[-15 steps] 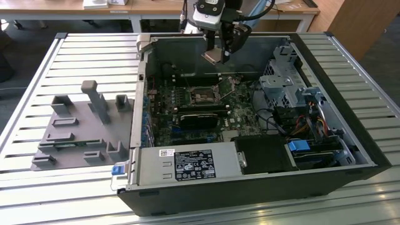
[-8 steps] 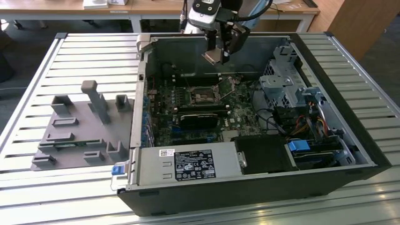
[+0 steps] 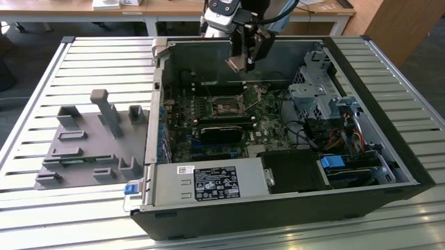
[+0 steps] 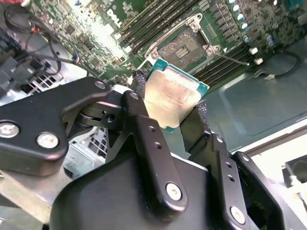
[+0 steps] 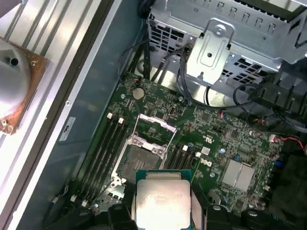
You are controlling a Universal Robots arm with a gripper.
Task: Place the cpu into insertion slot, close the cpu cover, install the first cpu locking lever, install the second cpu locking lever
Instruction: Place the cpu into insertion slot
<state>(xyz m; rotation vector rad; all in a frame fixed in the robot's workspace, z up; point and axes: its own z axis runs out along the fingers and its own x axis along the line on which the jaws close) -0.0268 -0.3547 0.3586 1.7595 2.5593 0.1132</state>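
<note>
Cpu, a small flat square chip with a pale silvery-beige metal top and a green edge (image 4: 175, 91), is clenched by two opposite sides between the black fingers (image 4: 144, 124) of the dark jointed tool (image 4: 170, 100), its metal face turned toward both wrist cameras (image 5: 163, 201). In the exterior view the tool (image 3: 240, 65) hangs over the far part of the open case with the cpu (image 3: 235, 63) in the air, well apart from the board below. The insertion slot, a small square socket with a dark centre and silvery metal rim (image 5: 143, 160), lies bare with nothing seated in it, and it shows in the second wrist view too (image 4: 184, 48). The cpu cover, a thin silvery metal frame with a square cut-out (image 5: 157, 122), is swung open at one edge of the slot. A thin silvery wire lever (image 4: 235, 58) sticks out from the slot's side. Long black memory slots (image 5: 103, 148) run alongside the slot on the green motherboard (image 5: 216, 139). A perforated grey metal drive cage (image 5: 230, 43) stands at the board's end. The black computer case (image 3: 389, 156) lies open on the slatted pale metal desk (image 3: 41, 78), a grey power-supply box (image 3: 208, 185) in its near corner. On the exterior view's left a grey fixture plate with upright blocks (image 3: 83, 151) rests on the desk.
</note>
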